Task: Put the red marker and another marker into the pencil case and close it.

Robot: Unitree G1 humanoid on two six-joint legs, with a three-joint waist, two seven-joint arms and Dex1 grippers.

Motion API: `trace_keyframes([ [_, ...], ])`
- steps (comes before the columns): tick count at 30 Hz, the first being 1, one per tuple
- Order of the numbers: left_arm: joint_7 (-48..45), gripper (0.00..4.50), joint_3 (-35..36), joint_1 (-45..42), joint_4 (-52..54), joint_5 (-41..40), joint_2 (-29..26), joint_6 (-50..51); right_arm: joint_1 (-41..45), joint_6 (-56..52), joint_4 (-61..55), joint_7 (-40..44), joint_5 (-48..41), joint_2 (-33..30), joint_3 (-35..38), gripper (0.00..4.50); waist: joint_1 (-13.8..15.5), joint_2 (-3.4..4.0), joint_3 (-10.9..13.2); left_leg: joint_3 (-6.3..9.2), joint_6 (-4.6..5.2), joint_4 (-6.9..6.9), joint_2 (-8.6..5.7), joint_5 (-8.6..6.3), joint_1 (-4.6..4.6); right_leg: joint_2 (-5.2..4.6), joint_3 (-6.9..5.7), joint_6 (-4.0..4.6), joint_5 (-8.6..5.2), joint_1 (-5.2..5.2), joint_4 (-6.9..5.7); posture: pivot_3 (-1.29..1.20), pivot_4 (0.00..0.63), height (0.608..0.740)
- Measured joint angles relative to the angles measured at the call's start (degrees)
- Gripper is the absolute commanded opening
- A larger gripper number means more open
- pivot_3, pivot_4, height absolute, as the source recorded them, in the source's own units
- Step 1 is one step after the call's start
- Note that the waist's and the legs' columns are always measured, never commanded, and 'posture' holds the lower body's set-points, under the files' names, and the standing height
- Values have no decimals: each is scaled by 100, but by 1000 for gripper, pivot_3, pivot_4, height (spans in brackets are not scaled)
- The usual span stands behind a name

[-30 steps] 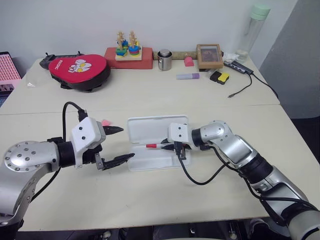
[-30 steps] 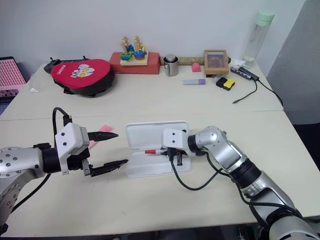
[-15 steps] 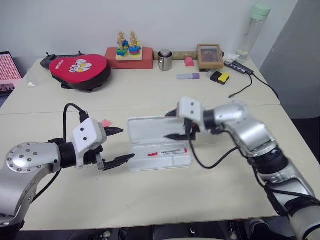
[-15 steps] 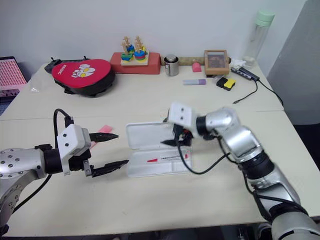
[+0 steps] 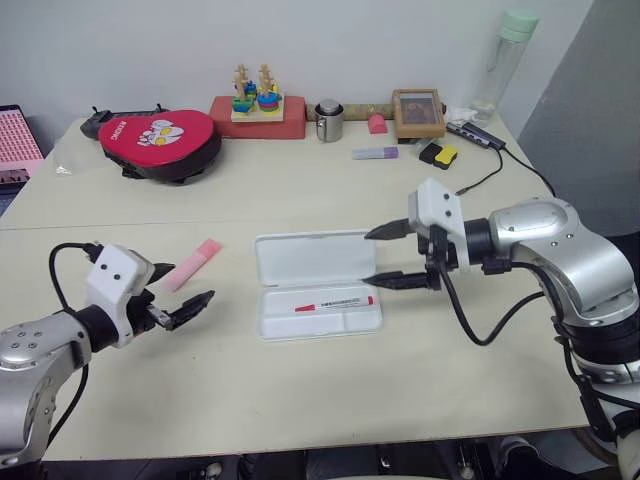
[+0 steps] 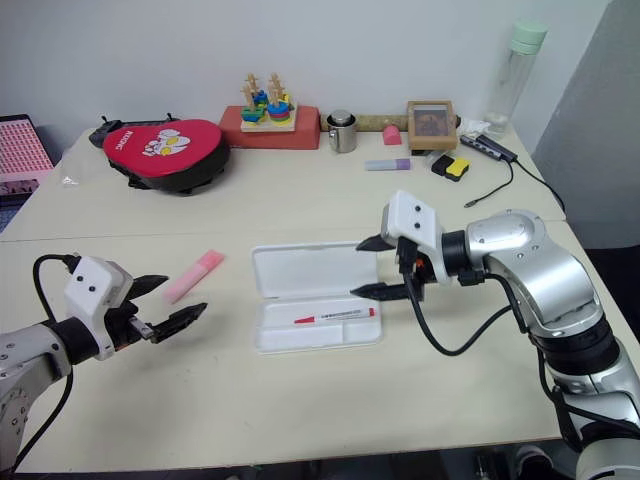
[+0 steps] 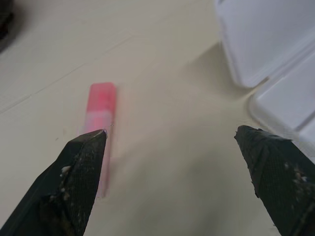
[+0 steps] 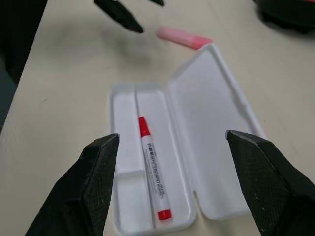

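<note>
The case [image 5: 315,285] lies open mid-table with the red marker [image 5: 334,302] in its long tray slot. The pink highlighter [image 5: 192,264] lies on the table left of it. The left gripper [image 5: 178,294] hovers near the highlighter, wide and empty; the right gripper [image 5: 388,256] hangs wide and empty over the case's right end.

The left arm extends low along the left side, forearm angled inward. The left gripper [image 5: 185,304] points forward and to the right, slightly downward, fingers spread wide and empty. The right arm bends at the elbow, forearm directed leftward. The right gripper [image 5: 392,256] points left, tilted slightly down, fingers parted, one above the other, empty.
</note>
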State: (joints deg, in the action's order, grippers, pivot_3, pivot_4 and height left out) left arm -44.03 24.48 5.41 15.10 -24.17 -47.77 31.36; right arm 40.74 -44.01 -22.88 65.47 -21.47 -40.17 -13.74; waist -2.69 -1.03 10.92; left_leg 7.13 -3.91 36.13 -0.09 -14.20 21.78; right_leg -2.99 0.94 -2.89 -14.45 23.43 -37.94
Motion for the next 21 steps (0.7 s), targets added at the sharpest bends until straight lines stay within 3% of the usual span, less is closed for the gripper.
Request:
trace_keyframes([
  [10,-414,4500,-594,-1105,-1762,348,-97,-621,-213,707,75,-88,431,20,-511,3626,62,-2,-1,-2,0,-3,-1,0,5,-2,0,2,1,3,7,0,150,740],
  [21,-763,4500,-1256,-2254,-3496,905,-110,-1340,-184,713,80,-402,627,188,-570,3626,75,-2,-1,4,-1,-4,-1,0,6,-1,-7,7,5,6,1,0,150,740],
])
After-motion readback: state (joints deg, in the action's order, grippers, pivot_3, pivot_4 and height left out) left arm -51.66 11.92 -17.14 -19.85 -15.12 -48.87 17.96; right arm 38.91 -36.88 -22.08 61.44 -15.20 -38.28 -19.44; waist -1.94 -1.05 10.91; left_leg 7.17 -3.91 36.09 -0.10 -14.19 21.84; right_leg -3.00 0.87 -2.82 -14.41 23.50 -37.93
